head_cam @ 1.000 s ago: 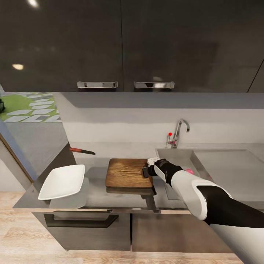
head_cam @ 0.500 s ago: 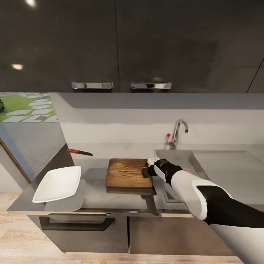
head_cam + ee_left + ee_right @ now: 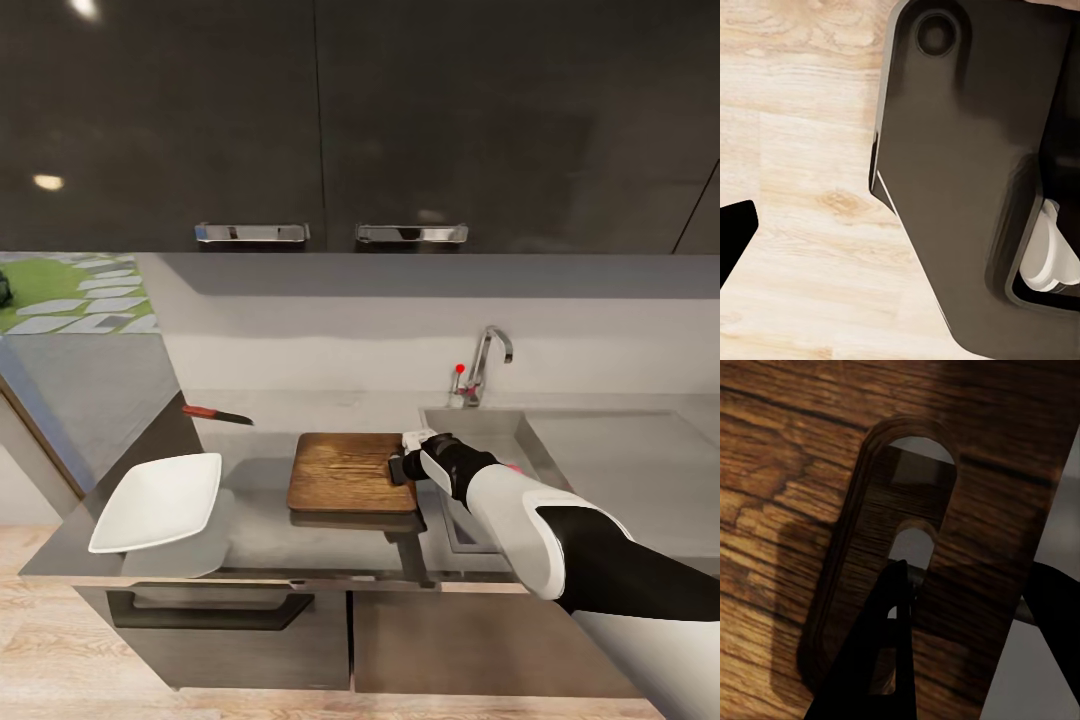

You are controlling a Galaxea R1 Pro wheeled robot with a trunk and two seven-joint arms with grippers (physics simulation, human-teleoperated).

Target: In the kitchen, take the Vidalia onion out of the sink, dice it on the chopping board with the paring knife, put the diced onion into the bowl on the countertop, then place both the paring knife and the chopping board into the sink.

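Observation:
My right gripper [image 3: 400,466] is shut on the right edge of the brown chopping board [image 3: 350,470], which hangs level just above the grey countertop [image 3: 260,535] with its shadow below it. In the right wrist view one fingertip [image 3: 896,637] lies across the chopping board's [image 3: 795,510] handle slot and the other finger is past its edge. The sink [image 3: 480,428] lies just right of the board. My forearm covers the basin's near part, and only a pink sliver of the onion shows above it. The red-handled paring knife [image 3: 215,414] lies at the back left. The white bowl [image 3: 158,502] sits at the front left. One left fingertip [image 3: 735,232] hangs over the floor.
A chrome tap with a red knob [image 3: 484,362] stands behind the basin, and a flat drainer [image 3: 630,450] extends to its right. Dark wall cabinets [image 3: 330,120] hang overhead. Below the counter are dark cabinet fronts [image 3: 240,620] and wooden flooring [image 3: 802,150].
The camera shifted during the first half second, so the counter slid slightly left in the picture. The gripper and board kept their place in it, a bit nearer the sink. No change since.

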